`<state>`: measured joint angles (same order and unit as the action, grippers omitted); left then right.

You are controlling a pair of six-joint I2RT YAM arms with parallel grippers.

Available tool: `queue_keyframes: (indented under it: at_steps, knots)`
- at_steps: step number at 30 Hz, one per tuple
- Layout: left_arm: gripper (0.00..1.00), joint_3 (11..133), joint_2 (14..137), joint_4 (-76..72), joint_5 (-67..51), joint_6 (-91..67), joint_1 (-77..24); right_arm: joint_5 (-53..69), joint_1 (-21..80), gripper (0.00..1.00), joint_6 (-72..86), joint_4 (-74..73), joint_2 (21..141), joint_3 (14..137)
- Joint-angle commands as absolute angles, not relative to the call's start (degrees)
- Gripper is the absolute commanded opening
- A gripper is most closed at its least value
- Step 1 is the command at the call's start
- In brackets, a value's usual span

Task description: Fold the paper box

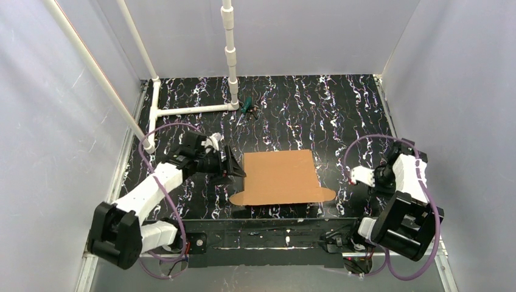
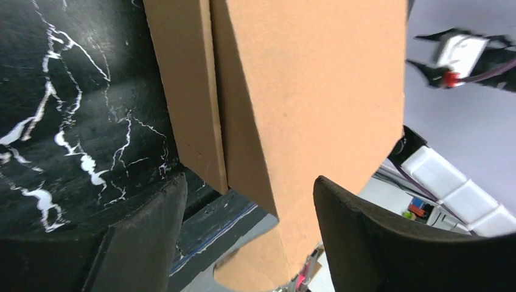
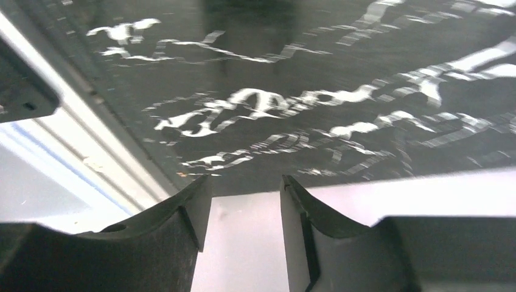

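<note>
Black marbled table (image 1: pixel 341 109) between pale walls (image 1: pixel 55 134) bears the paper box (image 1: pixel 280 176); left pincer (image 2: pixel 248 182) and right pincer (image 3: pixel 243 188) both released

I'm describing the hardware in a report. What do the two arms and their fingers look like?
Both the left arm and right arm have white links joined by bulky black joint housings. A thin purple cable loops along each. The fingers are matte black, broad and curved, tapering toward the tips. A small red connector sits by the right wrist's white module.
</note>
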<state>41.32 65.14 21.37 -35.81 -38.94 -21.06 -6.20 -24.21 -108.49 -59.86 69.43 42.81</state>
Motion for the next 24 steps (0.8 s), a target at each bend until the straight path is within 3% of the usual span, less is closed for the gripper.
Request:
queue_keyframes:
  at_steps: [1,7,11,13,18,24]
  knots:
    - [0.72,40.0,71.3,15.1,-33.0,-44.8,-26.7,6.8,-24.3,0.51,-98.6,-61.3,71.1,53.2]
    - [0.6,39.9,80.6,20.3,-20.3,-44.5,-31.1,28.8,-17.0,0.36,-72.7,-67.8,77.7,65.6]
    - [0.43,41.8,87.9,20.8,-16.1,-44.6,-31.3,41.3,-4.8,0.23,-60.1,-68.0,80.2,68.3]
    - [0.41,42.7,90.1,19.2,-16.5,-45.1,-31.3,44.3,2.4,0.21,-56.0,-64.0,79.4,66.5]
    - [0.42,44.0,91.7,16.1,-18.1,-46.7,-31.3,30.7,18.7,0.21,-46.2,-46.1,78.0,55.2]
    - [0.42,46.4,94.5,12.0,-19.2,-50.5,-30.1,18.8,20.0,0.18,-42.5,-42.2,88.2,57.6]
